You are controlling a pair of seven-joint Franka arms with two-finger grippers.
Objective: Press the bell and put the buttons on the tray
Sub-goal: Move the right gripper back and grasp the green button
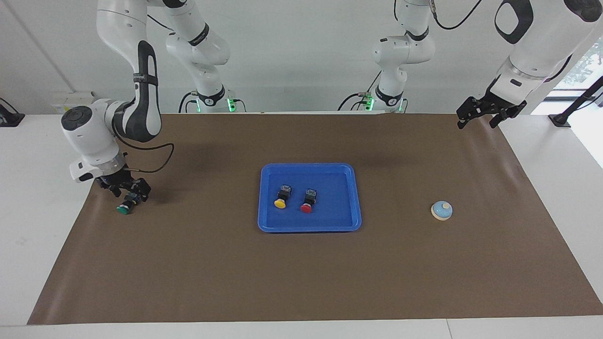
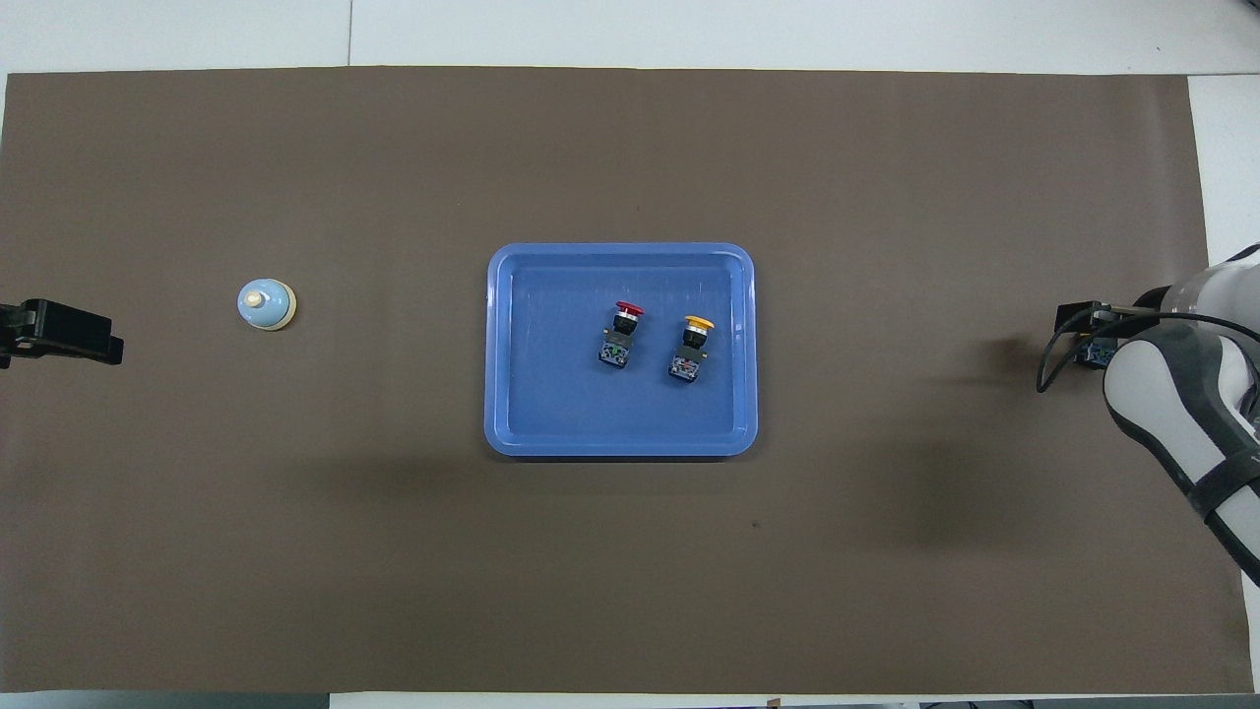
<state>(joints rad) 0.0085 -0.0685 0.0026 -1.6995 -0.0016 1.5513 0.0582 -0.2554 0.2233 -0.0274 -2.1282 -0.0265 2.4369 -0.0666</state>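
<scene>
The green button (image 1: pixel 124 208) lies on the brown mat near the right arm's end of the table. My right gripper (image 1: pixel 126 193) is low over it, open, with fingers either side of its black body. In the overhead view the right arm hides most of this button. The yellow button (image 1: pixel 281 197) (image 2: pixel 692 345) and the red button (image 1: pixel 307 201) (image 2: pixel 620 333) lie side by side in the blue tray (image 1: pixel 334 212) (image 2: pixel 551 394). The bell (image 1: pixel 442 210) (image 2: pixel 266 304) stands toward the left arm's end. My left gripper (image 1: pixel 476 123) (image 2: pixel 98 343) waits, open and empty, above the mat's edge.
The brown mat (image 1: pixel 301 273) covers most of the white table. The tray sits at its middle. The two arm bases stand at the robots' edge of the table.
</scene>
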